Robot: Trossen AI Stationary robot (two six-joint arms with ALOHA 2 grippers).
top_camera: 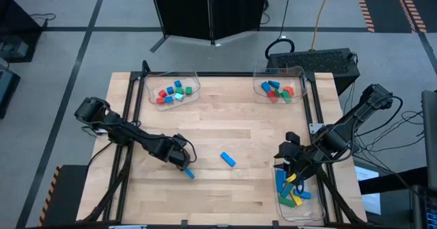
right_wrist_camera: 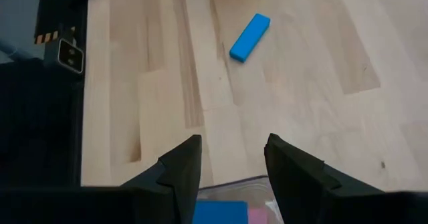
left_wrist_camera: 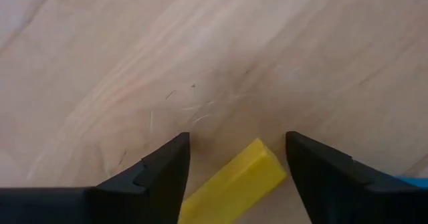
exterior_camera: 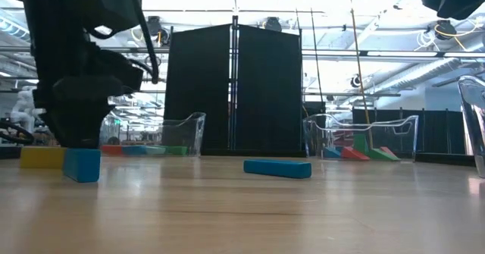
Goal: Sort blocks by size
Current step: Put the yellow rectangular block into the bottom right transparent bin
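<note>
My left gripper [left_wrist_camera: 237,142] points down at the near left of the table [top_camera: 181,159], open, with a finger on either side of a yellow bar block [left_wrist_camera: 234,184] that lies flat on the wood; a gap shows on both sides. A blue bar [top_camera: 189,173] lies just beside it. Another blue bar [top_camera: 228,159] lies flat mid-table. My right gripper [right_wrist_camera: 233,147] hangs open and empty above the near right tray [top_camera: 281,208], which holds several longer blocks [top_camera: 292,191].
Two clear trays stand at the far edge: the far left tray [top_camera: 194,85] holds several small blocks, and the far right tray [top_camera: 300,75] holds several more. Bare wood lies between the arms around the mid-table blue bar. Dark frame rails [top_camera: 133,113] run along the table's sides.
</note>
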